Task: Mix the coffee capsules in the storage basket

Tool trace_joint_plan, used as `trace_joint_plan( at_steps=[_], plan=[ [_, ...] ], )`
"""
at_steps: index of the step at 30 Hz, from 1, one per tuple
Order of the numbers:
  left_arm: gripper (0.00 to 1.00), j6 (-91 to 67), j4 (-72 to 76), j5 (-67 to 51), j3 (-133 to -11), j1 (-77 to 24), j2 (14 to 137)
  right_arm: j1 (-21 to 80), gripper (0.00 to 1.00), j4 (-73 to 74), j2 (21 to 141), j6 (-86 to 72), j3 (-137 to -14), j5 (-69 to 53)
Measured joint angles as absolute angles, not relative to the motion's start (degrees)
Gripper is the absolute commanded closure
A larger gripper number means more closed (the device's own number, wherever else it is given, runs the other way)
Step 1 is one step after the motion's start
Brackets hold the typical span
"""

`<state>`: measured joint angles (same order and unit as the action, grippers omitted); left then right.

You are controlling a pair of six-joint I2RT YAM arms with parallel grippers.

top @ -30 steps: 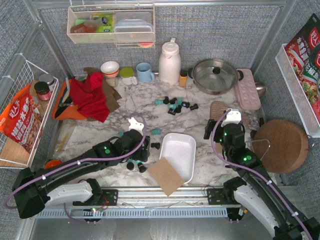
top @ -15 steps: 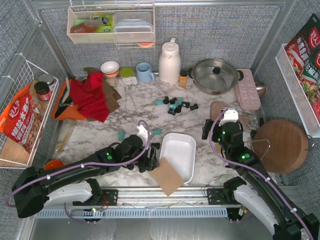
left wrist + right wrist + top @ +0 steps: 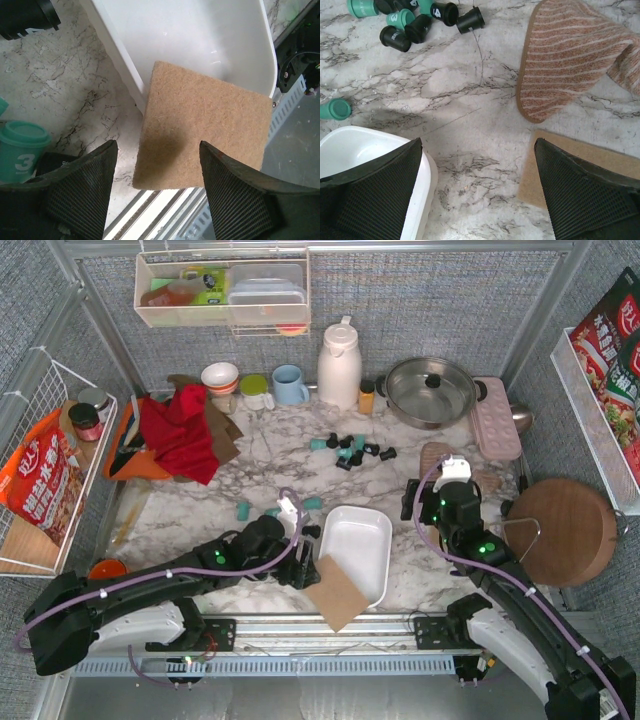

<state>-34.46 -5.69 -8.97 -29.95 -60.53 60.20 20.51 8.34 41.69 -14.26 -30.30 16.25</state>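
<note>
The white storage basket (image 3: pixel 360 540) sits at the table's front centre; its visible inside holds nothing. A cluster of teal and black coffee capsules (image 3: pixel 350 450) lies behind it, and also shows in the right wrist view (image 3: pixel 415 22). Three teal capsules (image 3: pixel 272 511) lie to its left. My left gripper (image 3: pixel 305 568) is open and empty over a brown cork mat (image 3: pixel 210 125) that overlaps the basket's (image 3: pixel 200 45) near corner. A teal capsule marked 3 (image 3: pixel 20 157) stands beside its left finger. My right gripper (image 3: pixel 477 145) is open and empty above bare marble, right of the basket (image 3: pixel 365 145).
A striped cloth (image 3: pixel 580 55) and a cork coaster (image 3: pixel 580 160) lie right of my right gripper (image 3: pixel 420 498). A round wooden board (image 3: pixel 560 530), a pot (image 3: pixel 430 390), a thermos (image 3: pixel 340 365), mugs and a red cloth (image 3: pixel 180 435) line the back and sides.
My left gripper has moved right and toward the front edge, from among the capsules to over the cork mat. My right gripper has shifted slightly left.
</note>
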Motion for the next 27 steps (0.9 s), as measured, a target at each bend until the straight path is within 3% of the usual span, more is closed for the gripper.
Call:
trace_joint_plan(
  at_steps=[7, 11, 17, 18, 19, 20, 21, 27],
  plan=[
    [0.29, -34.54, -2.63, -9.15, -28.71, -60.55, 60.75, 20.51, 0.01, 8.34, 42.52, -14.26, -30.3, 16.08],
    [0.37, -34.74, -1.3, -9.26, -28.58, -60.55, 61.73, 20.51, 0.01, 8.36, 42.96, -14.24, -30.3, 16.1],
    [0.66, -35.14, -0.67, -9.32, -27.73, -60.55, 62.06, 20.51, 0.01, 8.34, 43.31, -14.24, -30.3, 16.1],
    [0.73, -35.18, -0.43, -8.95, -27.55, -60.55, 61.84, 20.51, 0.01, 8.36, 43.33, -14.24, -30.3, 16.1],
    [0.88, -35.4, -0.25, -8.88, -27.46, -60.55, 61.54, 20.51, 0.01, 8.36, 43.35, -14.24, -30.3, 16.12],
    [0.96, -35.73, -0.03, -8.34, -27.42, -60.55, 61.12, 20.51, 0.01, 8.36, 43.35, -14.24, -30.3, 16.12],
    [1.0, -35.88, -0.03, -7.79, -27.4, -60.55, 60.73, 20.51, 0.01, 8.36, 43.33, -14.24, -30.3, 16.14],
    [1.0, -35.86, -0.6, -5.41, -27.77, -60.55, 58.46, 20.51, 0.01, 8.38, 43.16, -14.24, -30.35, 16.34]
  ],
)
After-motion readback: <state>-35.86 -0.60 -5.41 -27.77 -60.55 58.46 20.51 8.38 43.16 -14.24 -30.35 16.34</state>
